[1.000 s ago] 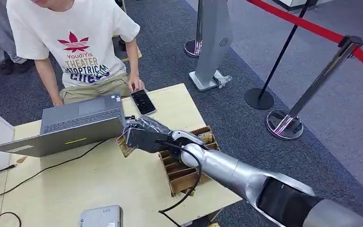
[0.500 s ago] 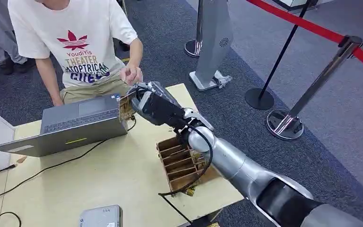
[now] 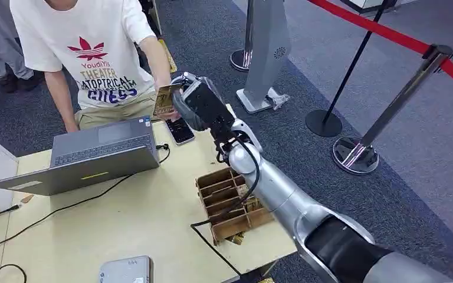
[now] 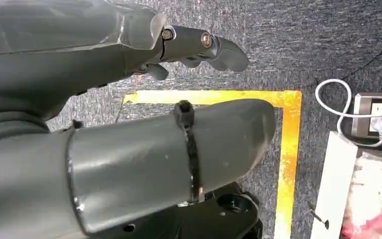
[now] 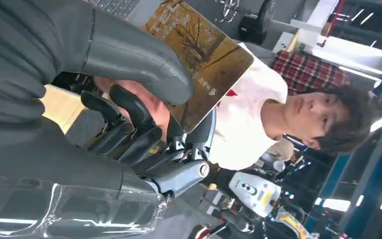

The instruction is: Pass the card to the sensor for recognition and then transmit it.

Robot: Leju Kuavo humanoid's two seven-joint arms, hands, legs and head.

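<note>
Right hand (image 3: 196,107) raised above the far edge of the tabletop (image 3: 141,224), thumb and fingers pinching a card (image 3: 166,101) printed with autumn trees, held out toward a seated person's hand (image 3: 164,115). Below the card, a phone (image 3: 180,131) at the far edge; an open laptop (image 3: 88,154) toward the far left corner; a cardboard divider box (image 3: 227,203) along the right edge. Left hand (image 4: 129,99) hanging over grey carpet, fingers apart, holding nothing.

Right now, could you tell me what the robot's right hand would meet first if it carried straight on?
Probably the person's hand, just beyond the autumn-printed card the right hand holds; depth is uncertain.
</note>
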